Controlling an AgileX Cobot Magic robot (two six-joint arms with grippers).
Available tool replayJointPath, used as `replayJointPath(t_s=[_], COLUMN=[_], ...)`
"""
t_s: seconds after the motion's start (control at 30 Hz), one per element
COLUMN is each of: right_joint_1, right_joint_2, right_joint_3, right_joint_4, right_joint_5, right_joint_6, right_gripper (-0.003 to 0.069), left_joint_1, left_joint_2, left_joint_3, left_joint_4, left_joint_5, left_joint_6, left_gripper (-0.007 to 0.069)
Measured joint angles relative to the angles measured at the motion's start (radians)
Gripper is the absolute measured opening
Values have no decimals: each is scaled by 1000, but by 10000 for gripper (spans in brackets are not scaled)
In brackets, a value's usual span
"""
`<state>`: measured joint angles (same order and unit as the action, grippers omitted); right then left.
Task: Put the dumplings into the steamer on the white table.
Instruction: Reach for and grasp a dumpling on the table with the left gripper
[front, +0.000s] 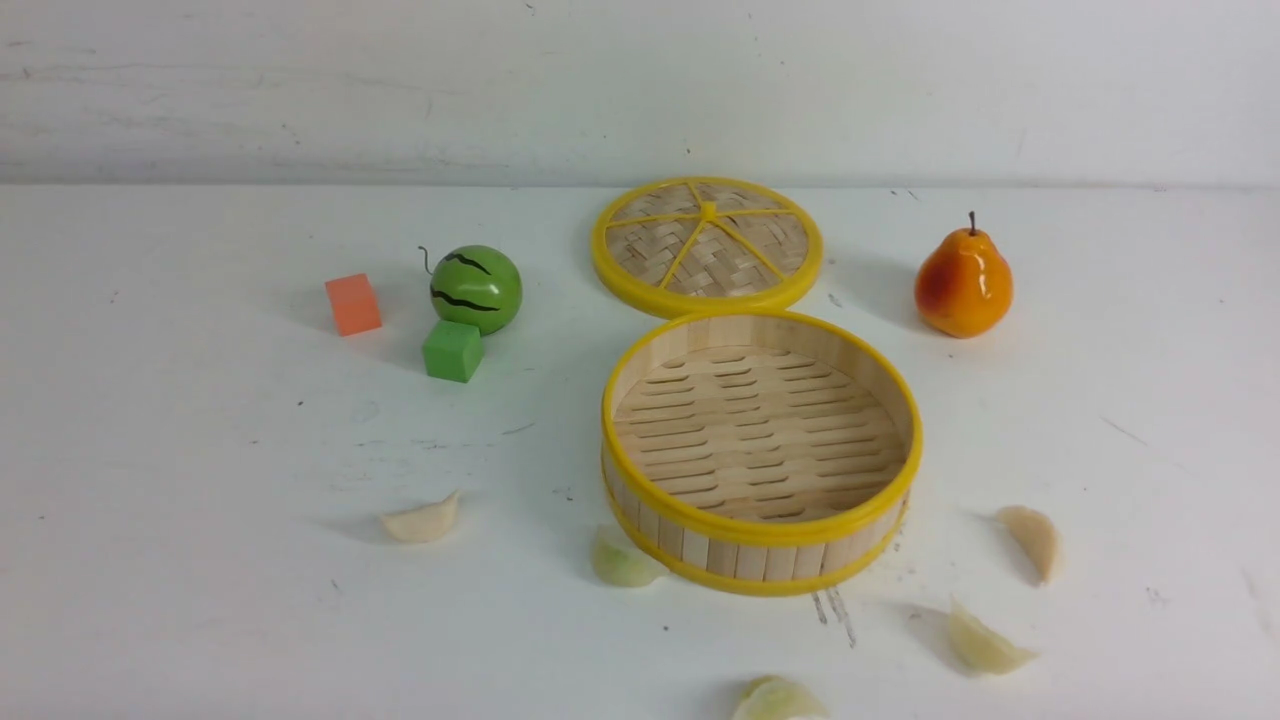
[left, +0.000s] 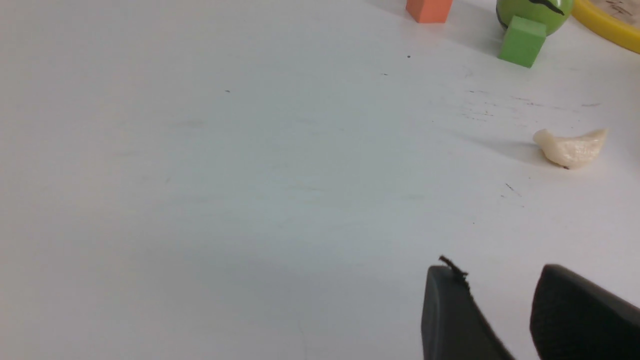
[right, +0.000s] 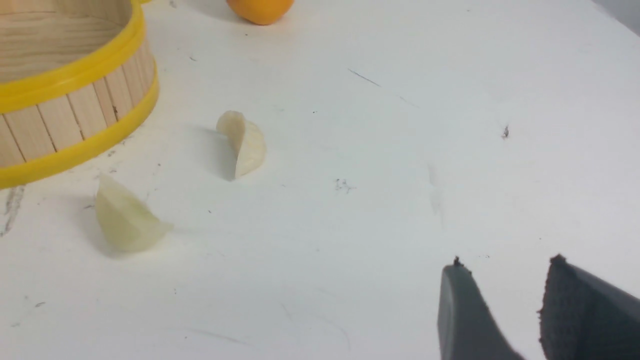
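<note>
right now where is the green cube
In the front view the green cube sits left of the steamer on the white table, in front of the toy watermelon, the orange cube further left.

No legible text, labels, numbers; white table (front: 200, 500) marks seemingly scuffs.

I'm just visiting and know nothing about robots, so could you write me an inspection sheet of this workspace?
Surface: white table, scuffed and specked.
Job's things: steamer empty, lid off; five dumplings all outside it, one right beside its wall.
Clutter: lid behind the steamer; pear; toy melon; green block; orange block.
Grippers: left fingers apart, holding nothing; right fingers likewise.
Cables: nothing seen.
Surroundings: white wall behind the table.
</note>
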<state>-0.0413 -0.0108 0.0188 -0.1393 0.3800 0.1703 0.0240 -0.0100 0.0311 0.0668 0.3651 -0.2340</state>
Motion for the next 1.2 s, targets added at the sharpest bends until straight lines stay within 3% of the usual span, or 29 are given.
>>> replayJointPath(t_s=[0.07,0.17,0.3,0.37,0.47,0.63,0.8,0.97,1.0,1.07,1.17,1.2], right_joint_1=[0,0,0,0,0,0,0,0,0,0,0,0], right_joint_2=[0,0,0,0,0,0,0,0,0,0,32,104], right_joint_3=[0,0,0,3,8,8,8,-15,-54,-124,-209,-293], right_joint_4=[37,122,374,598,817,915,939,1000,1015,1026,1031,1033], right_joint_5=[0,-3,-3,3,7,-7,-37,11,32,30,21,22], right_joint_6=[0,4,73,159,220,227,227,118,18,-134,-260,-348], right_gripper=[239,239,239,239,239,239,239,239,235,209,154,95], left_joint_1=[0,0,0,0,0,0,0,0,0,0,0,0], left_joint_2=[0,0,0,0,0,0,0,0,2,46,132,231], left_joint_3=[0,0,0,0,0,0,-47,-218,-296,-387,-463,-556], left_joint_4=[-40,-223,-612,-774,-862,-915,-956,-956,-938,-898,-842,-766], left_joint_5=[-25,-72,-114,-119,-124,-124,-90,-49,1,85,162,256], left_joint_6=[-41,-188,-475,-605,-660,-673,-558,-218,-85,39,105,133], left_gripper=[237,237,237,237,237,237,237,237,237,232,211,171])
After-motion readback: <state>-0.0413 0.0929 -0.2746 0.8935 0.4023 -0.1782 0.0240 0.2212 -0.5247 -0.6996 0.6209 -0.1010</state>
